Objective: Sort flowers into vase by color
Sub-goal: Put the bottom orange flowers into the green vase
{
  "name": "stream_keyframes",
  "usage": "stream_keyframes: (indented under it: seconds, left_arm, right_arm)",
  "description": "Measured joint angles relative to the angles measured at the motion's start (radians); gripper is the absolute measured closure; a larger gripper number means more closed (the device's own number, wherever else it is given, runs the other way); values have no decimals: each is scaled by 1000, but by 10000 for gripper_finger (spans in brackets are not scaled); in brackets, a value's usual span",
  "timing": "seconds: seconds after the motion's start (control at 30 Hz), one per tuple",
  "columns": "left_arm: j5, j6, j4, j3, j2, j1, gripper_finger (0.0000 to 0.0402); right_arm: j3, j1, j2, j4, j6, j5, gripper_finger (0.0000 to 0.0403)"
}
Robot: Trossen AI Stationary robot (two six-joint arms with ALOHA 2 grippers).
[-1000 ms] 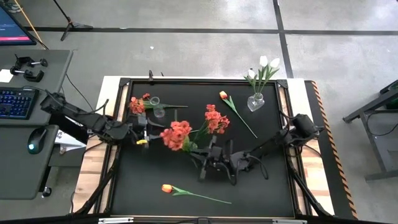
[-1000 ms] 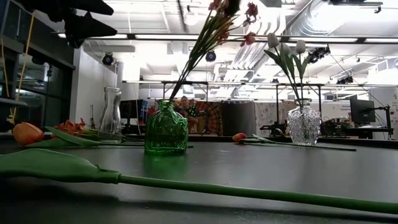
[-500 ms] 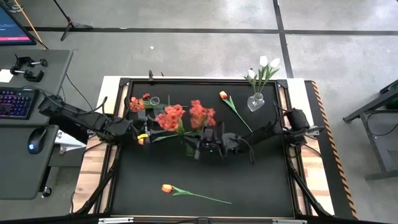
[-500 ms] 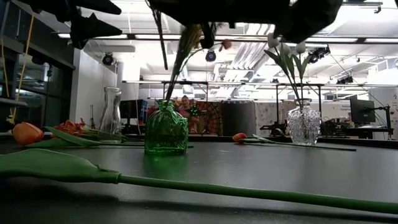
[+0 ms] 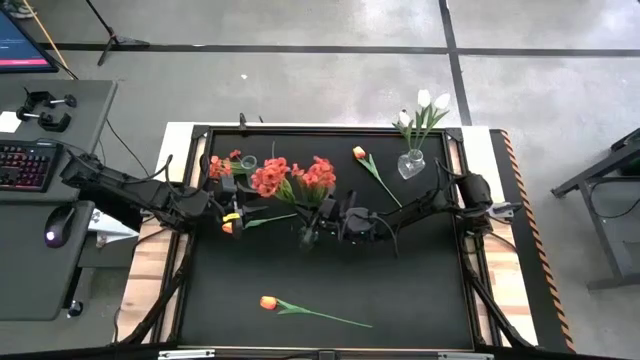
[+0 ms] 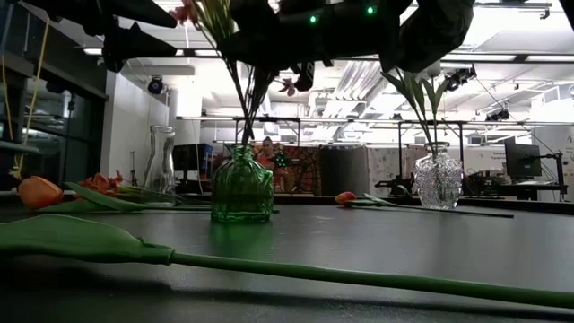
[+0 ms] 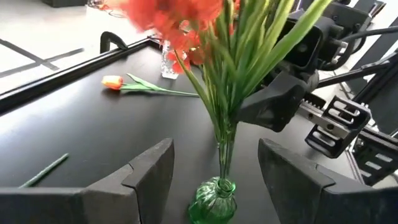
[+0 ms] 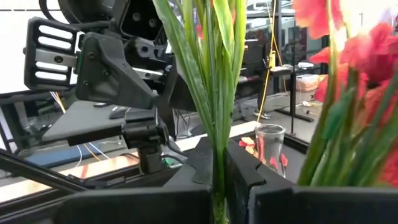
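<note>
Only the right wrist view shows the right claw (image 8: 219, 186) clamped on the red-orange flowers' (image 5: 293, 177) green stems. The left claw (image 7: 214, 168) gapes off to the left of them and the green vase (image 6: 241, 187), seemingly without touching.

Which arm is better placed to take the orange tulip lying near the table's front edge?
Left: the left hand is open; the right hand is shut on the stems of the red-orange blossom bunch.
</note>
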Motion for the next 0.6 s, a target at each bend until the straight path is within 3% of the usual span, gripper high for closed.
stream_keyframes:
  seconds: [0.47, 0.6]
  left_arm:
    - [-22, 22, -3, 0, 0, 0, 181]
    - [-24, 22, -3, 0, 0, 0, 181]
  right_arm:
    - [0, 0, 42, 157, 4, 33, 403]
    - [1, 0, 42, 131, 10, 33, 403]
